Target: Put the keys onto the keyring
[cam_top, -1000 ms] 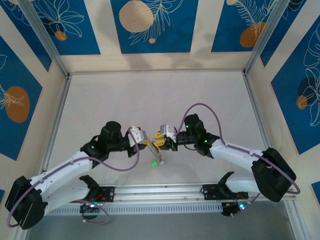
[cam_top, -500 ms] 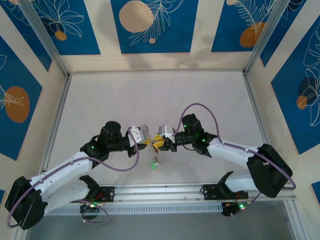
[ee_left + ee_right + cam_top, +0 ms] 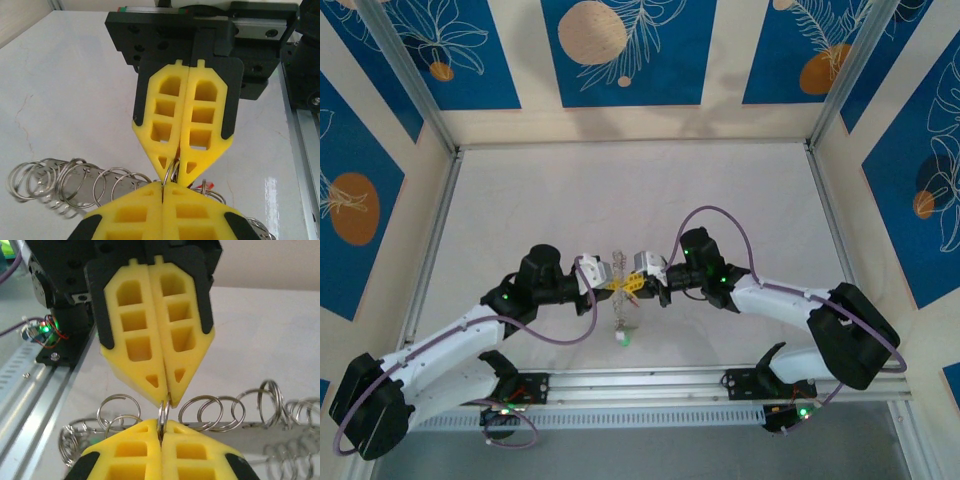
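Your left pincer (image 3: 162, 187) and right pincer (image 3: 161, 425) meet tip to tip over the middle of the worktop (image 3: 540, 200). Each is pressed together on the same thin metal ring (image 3: 162, 412), which stands edge-on between the yellow fingertips. You cannot tell whether it is the big loop or a smaller one. A row of small rings (image 3: 75, 182) runs off toward the lower left of the left wrist view. In the overhead view, a green tag (image 3: 626, 338) sits just below the tips, at the end of a thin strand.
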Controlling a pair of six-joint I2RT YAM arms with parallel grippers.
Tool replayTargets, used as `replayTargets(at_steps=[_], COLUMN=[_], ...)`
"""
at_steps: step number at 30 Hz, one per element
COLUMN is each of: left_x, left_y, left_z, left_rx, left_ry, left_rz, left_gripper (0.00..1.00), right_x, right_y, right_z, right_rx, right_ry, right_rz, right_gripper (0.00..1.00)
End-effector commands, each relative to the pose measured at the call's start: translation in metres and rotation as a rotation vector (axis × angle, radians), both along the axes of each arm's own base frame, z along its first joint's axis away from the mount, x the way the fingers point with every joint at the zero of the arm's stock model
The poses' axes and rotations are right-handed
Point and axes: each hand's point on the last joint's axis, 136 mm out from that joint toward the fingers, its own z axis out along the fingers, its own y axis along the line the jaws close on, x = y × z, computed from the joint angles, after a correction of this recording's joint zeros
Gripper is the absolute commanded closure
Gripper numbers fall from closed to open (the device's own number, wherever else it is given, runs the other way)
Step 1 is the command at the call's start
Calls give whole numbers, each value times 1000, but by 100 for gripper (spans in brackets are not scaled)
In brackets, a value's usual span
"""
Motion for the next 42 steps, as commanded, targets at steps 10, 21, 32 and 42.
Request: replayTargets(at_steps=[10, 21, 32, 42], left_x=[-2, -10, -9, -14], left_y=[6, -10, -13, -17], left_z=[12, 2, 2, 18], left_rx=[113, 157, 159, 89], left_ry=[-40, -20, -44, -67], left_rz=[-33, -140, -128, -151], left_gripper=[78, 78, 86, 100], right_x=[0, -1, -9, -6], right_y=[-3, 2, 5, -4], right_z=[12, 14, 18, 17], right_rx=[-83, -102, -70, -42], right_ry=[-54, -64, -56, -59], right_rz=[-14, -13, 36, 0], right_gripper=[100, 100, 100, 90])
